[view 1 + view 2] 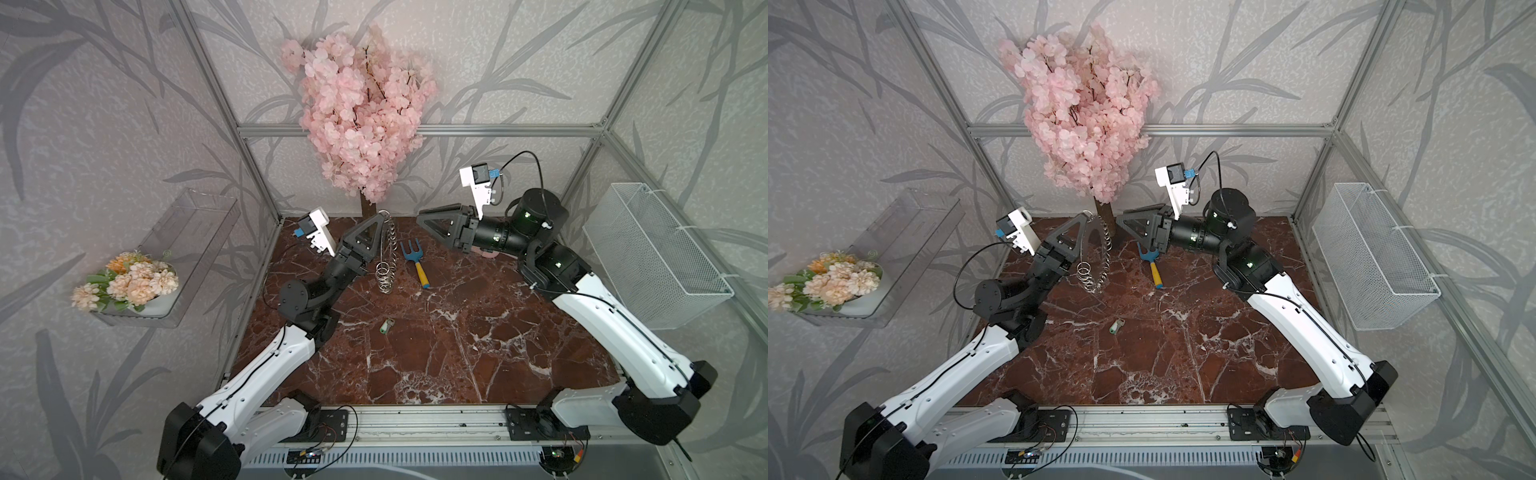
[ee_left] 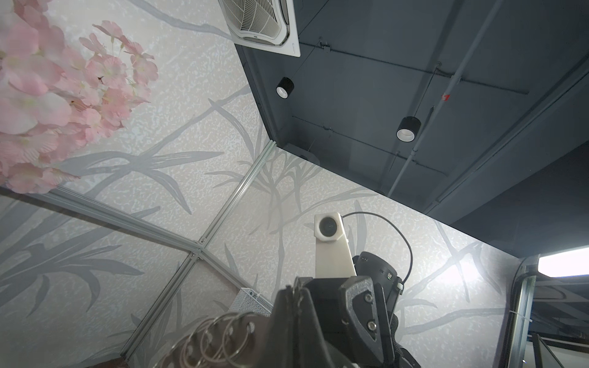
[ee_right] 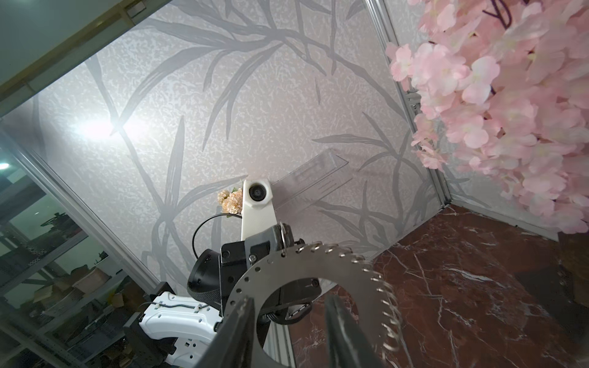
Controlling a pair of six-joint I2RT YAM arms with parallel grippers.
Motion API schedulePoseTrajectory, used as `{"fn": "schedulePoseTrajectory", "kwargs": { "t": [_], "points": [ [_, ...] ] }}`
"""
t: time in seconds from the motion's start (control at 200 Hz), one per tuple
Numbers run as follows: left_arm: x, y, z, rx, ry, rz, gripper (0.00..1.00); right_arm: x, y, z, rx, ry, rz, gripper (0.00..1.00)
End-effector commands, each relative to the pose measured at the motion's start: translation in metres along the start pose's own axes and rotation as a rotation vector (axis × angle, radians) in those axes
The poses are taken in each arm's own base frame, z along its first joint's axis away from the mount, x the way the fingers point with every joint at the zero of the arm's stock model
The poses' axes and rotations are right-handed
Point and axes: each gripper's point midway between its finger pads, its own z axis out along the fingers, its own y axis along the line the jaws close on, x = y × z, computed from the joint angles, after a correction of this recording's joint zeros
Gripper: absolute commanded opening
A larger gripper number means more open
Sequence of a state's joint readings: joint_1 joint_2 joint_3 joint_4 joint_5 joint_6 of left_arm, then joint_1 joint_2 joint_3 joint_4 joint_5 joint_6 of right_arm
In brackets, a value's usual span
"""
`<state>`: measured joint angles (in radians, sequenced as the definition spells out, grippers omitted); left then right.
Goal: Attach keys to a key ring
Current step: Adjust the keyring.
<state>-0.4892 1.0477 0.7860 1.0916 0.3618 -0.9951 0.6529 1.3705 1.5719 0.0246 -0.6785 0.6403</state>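
You are looking down on a dark red marble worktop (image 1: 478, 353) inside a frame with leaf-patterned walls. Your left jaws are pressed together, pinching the top rim of the key ring (image 1: 385, 270), a flat grey metal disc with a large central hole and a fringe of small silver split rings. They hold it upright and lifted over the back of the worktop, just in front of the trunk of a pink blossom tree (image 1: 361, 112). In both top views you see the key ring nearly edge-on (image 1: 1086, 272).

Your right jaws stand spread, with nothing between them, facing the disc from its other side and close beside it. In the right wrist view the broad face of the disc (image 3: 318, 264) sits just beyond the two dark fingertips (image 3: 242, 318).

The key (image 1: 385, 326), small and silver with a pale green tag, lies flat near the middle of the worktop, well apart from both jaws and from the key ring.

A blue-and-yellow toy fork (image 1: 415, 262) lies on the worktop near the hanging disc. A white wire basket (image 1: 656, 257) hangs on the right wall, and a clear shelf (image 1: 187, 249) holding peach flowers hangs on the left wall.
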Motion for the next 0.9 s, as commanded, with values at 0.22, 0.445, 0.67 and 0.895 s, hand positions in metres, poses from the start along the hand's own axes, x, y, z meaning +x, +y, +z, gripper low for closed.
{"fn": "schedulePoseTrajectory", "kwargs": {
  "t": [0.22, 0.445, 0.67, 0.895],
  "points": [
    [-0.012, -0.032, 0.008, 0.107, -0.003, 0.005, 0.00, -0.012, 0.021, 0.021, -0.122, -0.006, -0.003, 0.37],
    [-0.009, -0.029, 0.008, 0.100, 0.010, 0.001, 0.00, -0.005, 0.024, 0.033, -0.150, 0.021, 0.004, 0.34],
    [-0.008, -0.026, 0.008, 0.087, 0.010, -0.003, 0.00, 0.000, 0.023, 0.040, -0.162, 0.038, 0.013, 0.31],
    [-0.006, -0.026, 0.008, 0.090, 0.017, -0.009, 0.00, 0.001, 0.022, 0.043, -0.160, 0.043, 0.015, 0.24]
  ]
}}
